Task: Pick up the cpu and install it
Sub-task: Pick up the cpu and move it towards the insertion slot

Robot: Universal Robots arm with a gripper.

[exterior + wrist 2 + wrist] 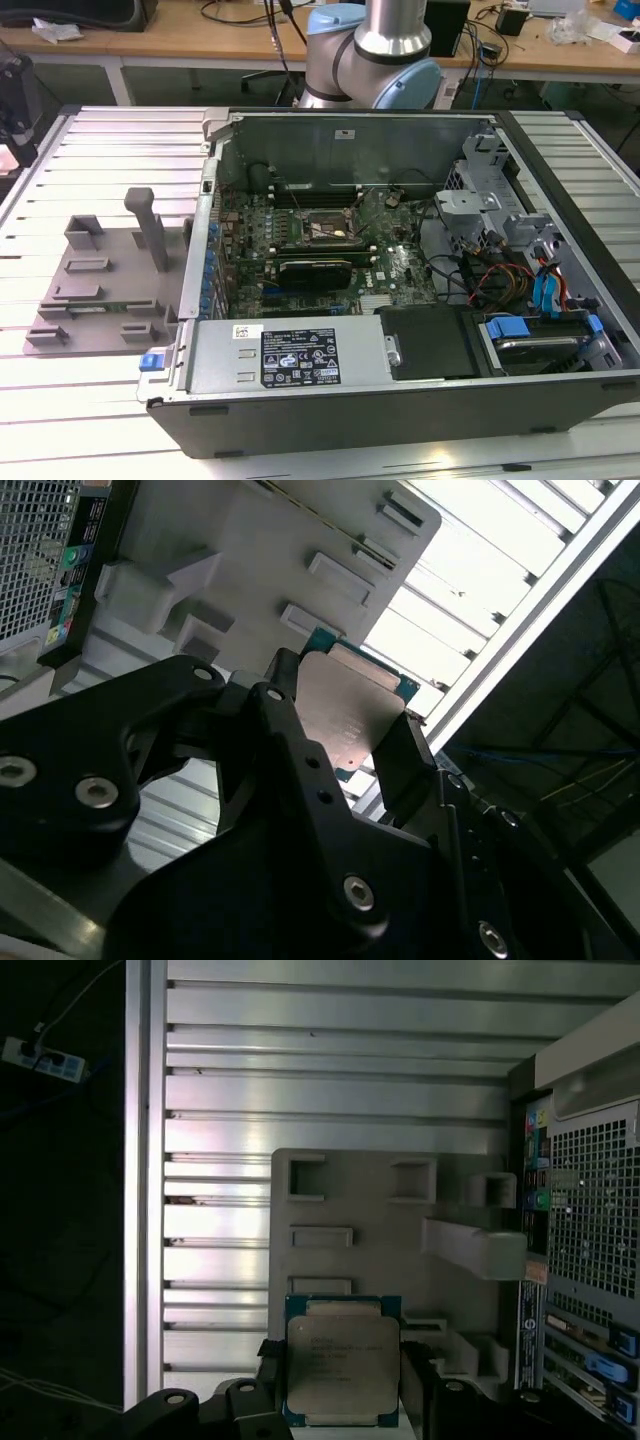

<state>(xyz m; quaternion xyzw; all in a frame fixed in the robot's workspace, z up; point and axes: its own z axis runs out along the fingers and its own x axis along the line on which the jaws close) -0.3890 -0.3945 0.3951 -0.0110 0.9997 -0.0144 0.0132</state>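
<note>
Slatted metal tabletop (100,140) carries an open computer case (300,400) lying on its side. A grey tray (110,260) sits just beside the case, on the exterior view's left. The case holds a green motherboard (400,270) with a black socket frame (322,228) near its middle. A tangle of coloured cables (500,275) lies toward the case's far end from the tray, and a labelled metal box (290,355) sits along the case's near wall. The tray carries raised blocks and one upright post.

In both wrist views the gripper (342,1375) is closed on the cpu (342,1360). Its black fingers (415,1380) press two opposite edges. The cpu hangs over the tray, outside the case's ported back panel. It lies flat, with its silvery plate facing up toward the first wrist camera. It is nearly square, and its slightly longer side runs along the fingers, parallel to the case's back panel.
</note>
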